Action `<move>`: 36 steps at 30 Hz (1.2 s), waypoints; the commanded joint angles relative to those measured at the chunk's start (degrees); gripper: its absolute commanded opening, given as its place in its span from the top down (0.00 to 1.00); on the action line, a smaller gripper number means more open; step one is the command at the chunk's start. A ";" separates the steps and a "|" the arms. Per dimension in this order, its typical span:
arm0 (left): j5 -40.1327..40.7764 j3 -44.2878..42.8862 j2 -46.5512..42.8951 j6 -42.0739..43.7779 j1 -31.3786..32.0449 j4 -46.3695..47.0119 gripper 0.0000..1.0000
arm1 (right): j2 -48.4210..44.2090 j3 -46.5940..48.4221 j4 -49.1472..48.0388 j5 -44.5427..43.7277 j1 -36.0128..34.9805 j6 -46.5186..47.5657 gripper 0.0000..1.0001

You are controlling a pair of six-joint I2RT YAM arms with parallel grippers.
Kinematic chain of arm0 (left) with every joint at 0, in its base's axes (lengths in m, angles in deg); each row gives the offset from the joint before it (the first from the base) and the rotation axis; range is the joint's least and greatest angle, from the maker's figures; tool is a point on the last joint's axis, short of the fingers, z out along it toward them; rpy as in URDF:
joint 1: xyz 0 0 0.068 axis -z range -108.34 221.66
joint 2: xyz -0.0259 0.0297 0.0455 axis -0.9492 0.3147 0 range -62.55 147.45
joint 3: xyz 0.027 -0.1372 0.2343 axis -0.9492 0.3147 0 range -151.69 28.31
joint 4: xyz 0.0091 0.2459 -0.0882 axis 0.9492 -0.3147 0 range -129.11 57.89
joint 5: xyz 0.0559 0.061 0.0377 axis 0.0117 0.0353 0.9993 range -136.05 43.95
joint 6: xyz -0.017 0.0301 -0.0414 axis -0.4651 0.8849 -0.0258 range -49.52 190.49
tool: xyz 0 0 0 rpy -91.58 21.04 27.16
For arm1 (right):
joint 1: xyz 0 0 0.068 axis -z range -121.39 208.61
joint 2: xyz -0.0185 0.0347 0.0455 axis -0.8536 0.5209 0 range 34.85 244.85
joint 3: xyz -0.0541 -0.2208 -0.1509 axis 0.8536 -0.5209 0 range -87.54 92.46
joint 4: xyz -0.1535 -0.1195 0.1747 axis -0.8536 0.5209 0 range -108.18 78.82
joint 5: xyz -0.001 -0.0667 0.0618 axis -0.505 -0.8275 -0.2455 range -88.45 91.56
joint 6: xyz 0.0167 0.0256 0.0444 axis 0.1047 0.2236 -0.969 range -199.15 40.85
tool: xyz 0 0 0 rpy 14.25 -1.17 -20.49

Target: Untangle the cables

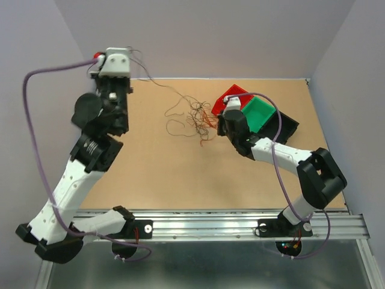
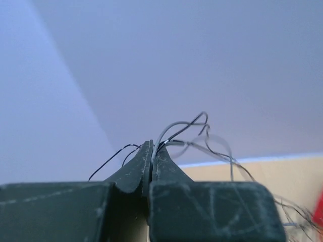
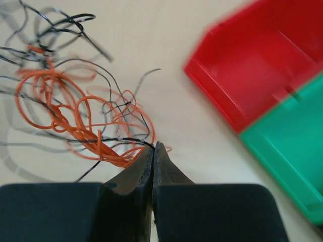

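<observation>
Two arms work here, and three bins: one red bin (image 1: pixel 231 95), one green bin (image 1: pixel 262 114) and one black bin (image 1: pixel 290 127), set touching in a row. The cables (image 1: pixel 195 118) are too many and too fine to count: hair-thin curly strands, some black or dark grey, some orange-red, knotted into one loose clump.

The table (image 1: pixel 174 174) is a tan board with a grooved aluminium rail (image 1: pixel 210 224) along its near edge. Plain pale lavender walls (image 1: pixel 210 36) close it in on three sides.

The left gripper (image 2: pixel 152 146) is raised well above the board, with only wall behind its tips. Its two dark fingers (image 2: pixel 132 169) are pressed together with no gap, pinching several dark strands at the very tip. One black strand arcs away to the left of the tips. Others loop upward and to the right, then fall towards the board. In the top view one long strand runs from this raised gripper down to the clump, which lies well away from it.

The right gripper (image 3: pixel 154 147) is low over the board, fingers (image 3: pixel 171 174) likewise closed tight. A black strand runs straight into the seam at the tips. Orange loops lie just left of the tips, touching the left finger's edge. The rest of the clump spreads up and to the left of them. The red bin is up and to the right of these fingers, apart from them, and the green bin is further right.
</observation>
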 commanded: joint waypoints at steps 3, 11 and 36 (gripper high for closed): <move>14.97 11.67 -8.79 9.75 -3.94 23.84 1.00 | -15.17 -8.66 8.19 -17.38 4.45 -5.81 1.00; -0.16 11.15 -3.78 -1.38 -14.66 11.82 1.00 | -32.08 -17.89 8.10 -1.71 5.24 -3.36 1.00; -64.48 22.92 10.20 -5.03 -6.44 -0.69 1.00 | -30.51 -22.29 -15.07 37.98 5.07 5.44 0.09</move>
